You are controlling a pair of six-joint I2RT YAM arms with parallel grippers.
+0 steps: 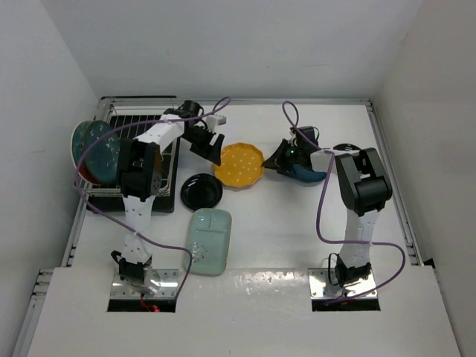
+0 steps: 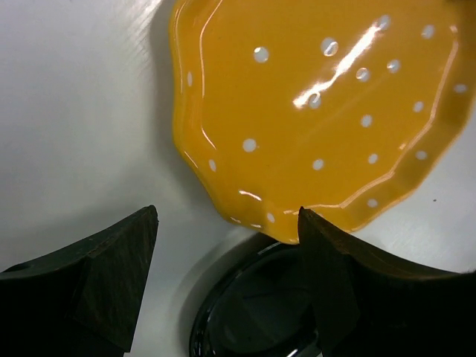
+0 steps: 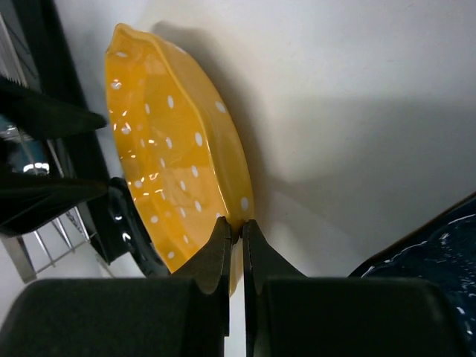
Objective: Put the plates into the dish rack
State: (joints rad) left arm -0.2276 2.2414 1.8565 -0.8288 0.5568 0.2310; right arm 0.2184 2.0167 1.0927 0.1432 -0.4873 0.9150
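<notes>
- Currently the left hand [image 1: 213, 152] hangs over the desk [image 1: 282, 238] with its jaws wide and nothing between them, just off the left rim of the yellow scalloped plate [image 1: 239, 165].
- In the left wrist view, that hand's 2 dark fingers [image 2: 97, 290] frame the plate's near rim and the top of a small black plate [image 2: 253, 316].
- The right hand [image 1: 269, 161] is closed, its fingertips [image 3: 223, 245] pressed together right at the yellow plate's right edge. I cannot tell whether they touch the rim.
- The yellow plate, with its white dots, lies flat on the desk near the middle, between the 2 hands.
- The small black plate lies flat just beside it, toward the near left.
- The dark blue leaf-shaped plate [image 1: 309, 177] lies on the desk under the right wrist, partly hidden by it.
- The pale mint rectangular tray [image 1: 209, 240] lies flat on the desk nearer the arm bases, right next to the small black plate.
- The dish rack [image 1: 167, 160] sits at the far left of the desk.
- 2 plates stand on edge at the rack's left side: the grey-teal round plate [image 1: 80, 137] and the red plate with teal flowers [image 1: 104, 160].
</notes>
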